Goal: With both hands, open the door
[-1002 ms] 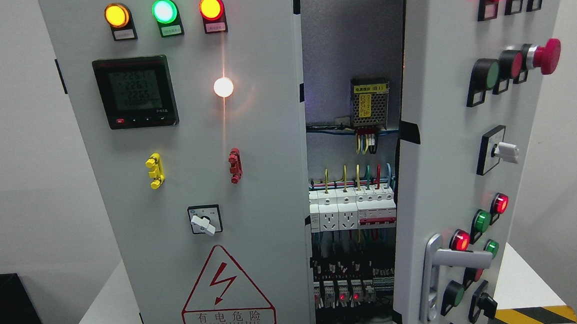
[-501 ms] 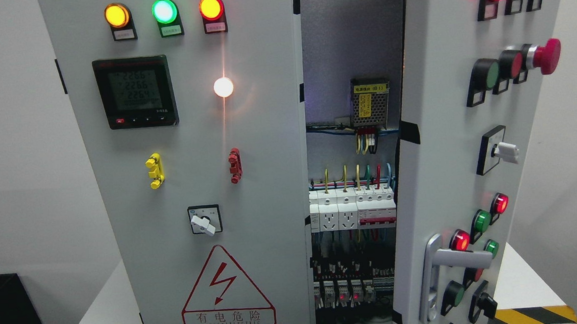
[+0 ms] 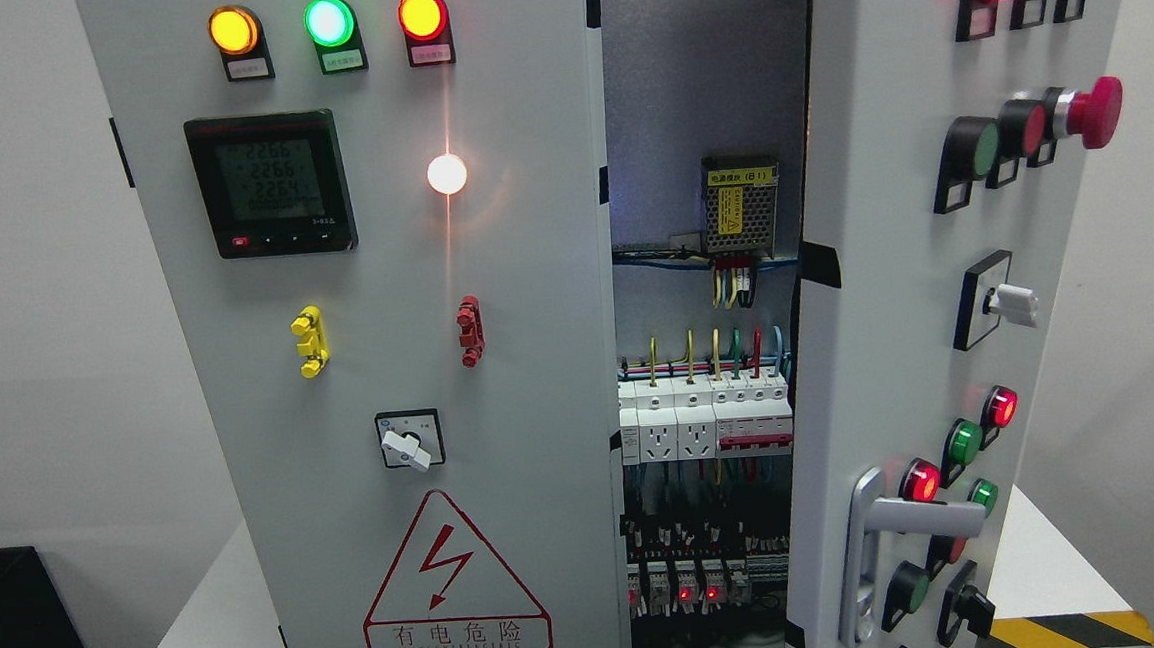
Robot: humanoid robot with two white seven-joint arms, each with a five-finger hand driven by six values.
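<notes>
— At right of centre, how does the right door (image 3: 899,344) stand?
— Swung ajar, handle (image 3: 877,556) low on it, breakers (image 3: 703,421) exposed beside the left door (image 3: 387,326). Neither hand shows.

We see a gap between the left door (image 3: 380,376) and right door (image 3: 889,345). At six o'clock, breakers (image 3: 704,426) and wiring (image 3: 709,351) sit behind it.

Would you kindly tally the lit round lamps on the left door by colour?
Amber lamp: 1
Green lamp: 1
Red lamp: 1
White lamp: 1
Total: 4
</notes>
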